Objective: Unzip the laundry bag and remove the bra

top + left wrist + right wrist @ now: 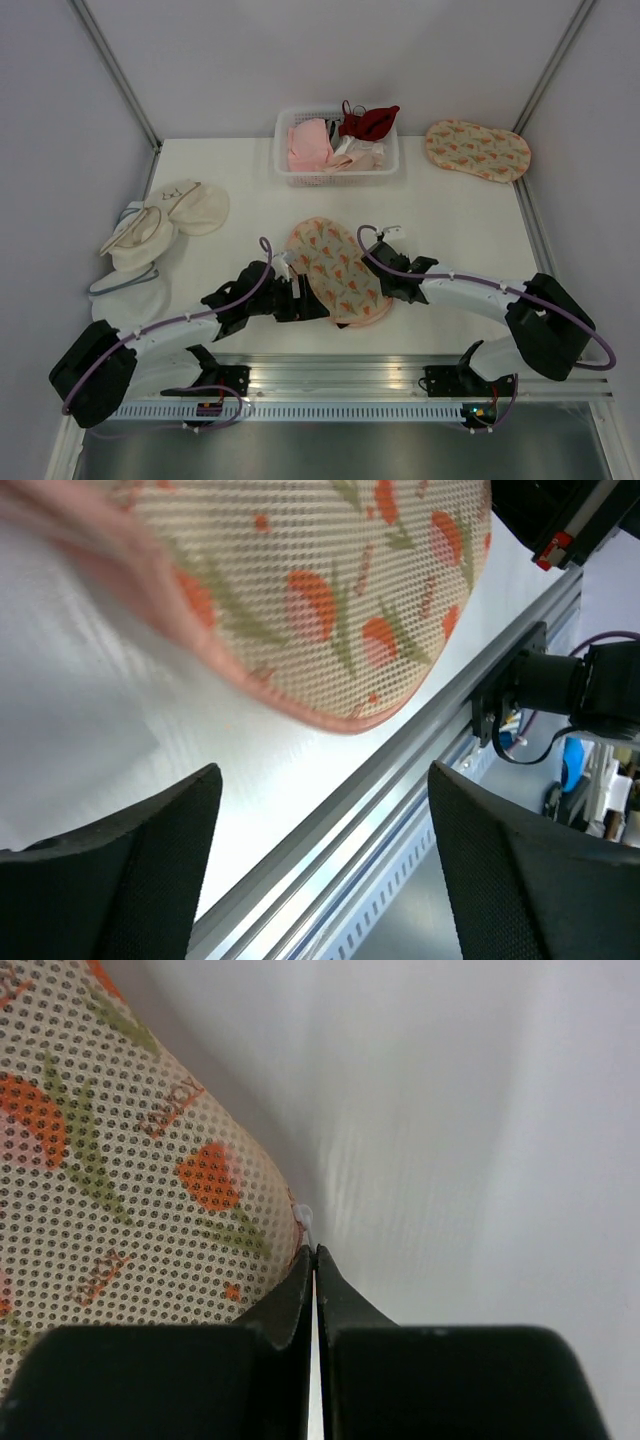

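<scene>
laundry bag: a peach-beige mesh pouch printed with orange-pink tulips and edged in pink (pixel 335 270). It lies flat on the white tabletop (pixel 240 200) between the two arms and serves as the landmark below.
left pincer (pixel 298 300): at the bag's left edge. Its wrist view (pixel 325 810) shows the two black fingers wide apart with nothing between them, and the bag's rounded pink rim (pixel 330 580) just ahead of the tips.
right pincer (pixel 388 288): at the bag's right edge. The fingers are pressed together (pixel 315 1260), with the tips right beside the bag's mesh side (pixel 130 1160).
small whitish bit (pixel 303 1216): at the right pincer's tips, against the bag's edge. Whether it is pinched cannot be told.
zip: open or closed cannot be told.
white plastic basket (pixel 335 178): beyond the bag, well apart. It holds a pink garment (pixel 310 145) and a dark red garment (pixel 368 120).
second tulip-print pouch (pixel 478 150): beyond the bag and to its right, well apart.
cream-white pouches (pixel 165 225): left of the bag, well apart, overlapping in a heap.
aluminium rail (pixel 330 375): just in front of the bag.
</scene>
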You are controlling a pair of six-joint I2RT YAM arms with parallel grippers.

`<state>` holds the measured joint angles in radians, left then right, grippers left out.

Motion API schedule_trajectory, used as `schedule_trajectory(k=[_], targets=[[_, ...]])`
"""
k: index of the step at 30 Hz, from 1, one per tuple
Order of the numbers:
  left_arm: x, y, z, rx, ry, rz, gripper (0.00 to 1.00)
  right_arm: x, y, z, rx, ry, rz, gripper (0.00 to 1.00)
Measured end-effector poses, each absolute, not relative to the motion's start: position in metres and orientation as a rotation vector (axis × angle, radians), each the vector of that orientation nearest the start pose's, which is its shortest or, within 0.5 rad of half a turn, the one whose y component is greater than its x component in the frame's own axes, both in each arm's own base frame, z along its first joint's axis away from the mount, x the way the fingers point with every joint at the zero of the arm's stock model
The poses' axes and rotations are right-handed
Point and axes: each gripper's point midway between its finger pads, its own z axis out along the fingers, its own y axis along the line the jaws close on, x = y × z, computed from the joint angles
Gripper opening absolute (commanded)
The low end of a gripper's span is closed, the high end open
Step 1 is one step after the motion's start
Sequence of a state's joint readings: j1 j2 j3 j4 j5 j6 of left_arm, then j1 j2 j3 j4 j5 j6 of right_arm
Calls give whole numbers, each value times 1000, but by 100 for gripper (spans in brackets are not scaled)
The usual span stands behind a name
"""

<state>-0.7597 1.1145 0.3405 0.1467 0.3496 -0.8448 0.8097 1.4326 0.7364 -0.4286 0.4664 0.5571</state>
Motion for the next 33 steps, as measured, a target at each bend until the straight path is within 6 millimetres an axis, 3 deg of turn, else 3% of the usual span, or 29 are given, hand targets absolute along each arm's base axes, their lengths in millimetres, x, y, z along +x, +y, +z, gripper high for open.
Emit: schedule_trajectory(k=[3,4,7,10,16,20,22,24,27,29,33], targets=[[150,-253,72,77,2427,-1154,90,232,149,36,-143,2495,-148,4],[151,-249,77,59,2408,-1136,91,230,144,40,-125,2489,-163,29],[158,-236,91,-9,2344,-1090,91,228,134,52,-69,2465,-182,69],[161,-222,103,-84,2285,-1053,91,228,127,70,-50,2439,-206,78],[162,-205,104,-184,2240,-1016,92,240,145,111,-86,2375,-143,78],[161,-199,93,-225,2270,-978,92,234,192,120,-295,2367,-7,79],[160,-197,90,-242,2279,-964,92,226,231,122,-448,2354,69,78],[161,-194,89,-265,2278,-952,91,215,272,120,-604,2334,133,77],[163,-190,92,-308,2257,-947,91,199,312,108,-772,2317,174,74],[164,-186,94,-341,2243,-941,91,192,324,93,-857,2321,160,72],[165,-178,98,-401,2207,-939,91,186,324,68,-947,2344,91,67]])
